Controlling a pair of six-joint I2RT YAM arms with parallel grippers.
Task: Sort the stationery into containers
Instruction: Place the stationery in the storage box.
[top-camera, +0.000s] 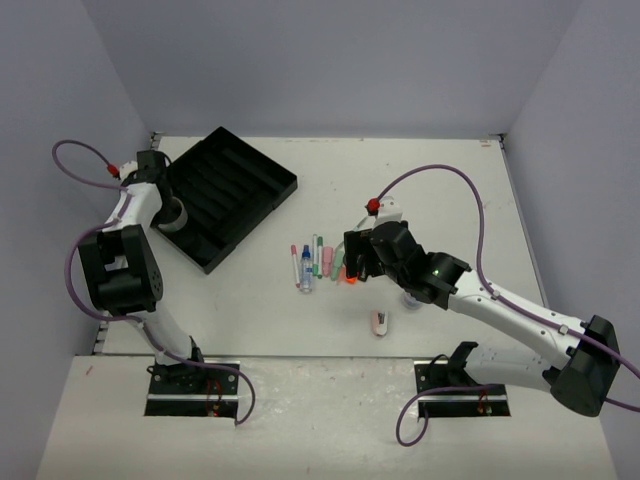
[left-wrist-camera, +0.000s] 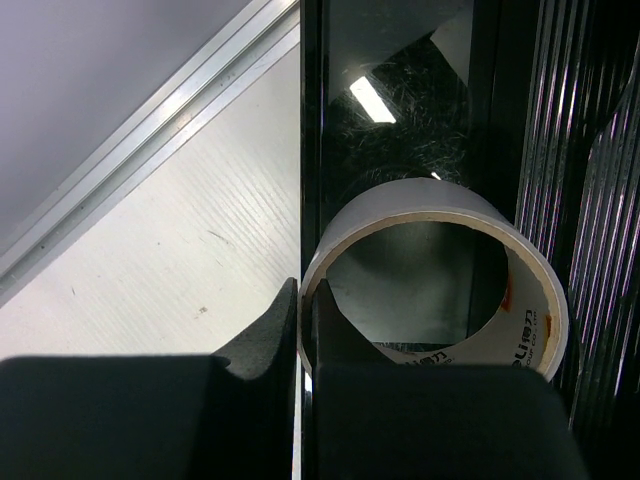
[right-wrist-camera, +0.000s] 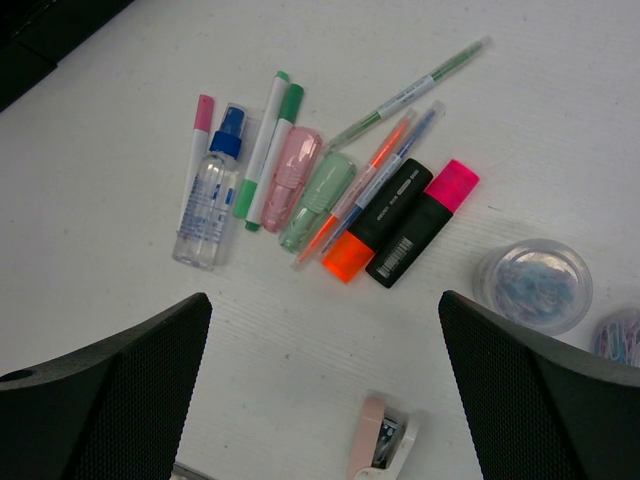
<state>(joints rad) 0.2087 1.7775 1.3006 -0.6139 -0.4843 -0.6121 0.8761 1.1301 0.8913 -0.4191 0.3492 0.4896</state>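
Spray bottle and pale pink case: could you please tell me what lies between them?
Two white pens with green ends lie side by side between the spray bottle and pale pink case, clearest in the right wrist view.

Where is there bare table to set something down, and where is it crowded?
Bare: between the tray and the pen row; the far-right table beyond the right arm; the near strip left of the stapler. Crowded: highlighters and jars under the open right end effector.
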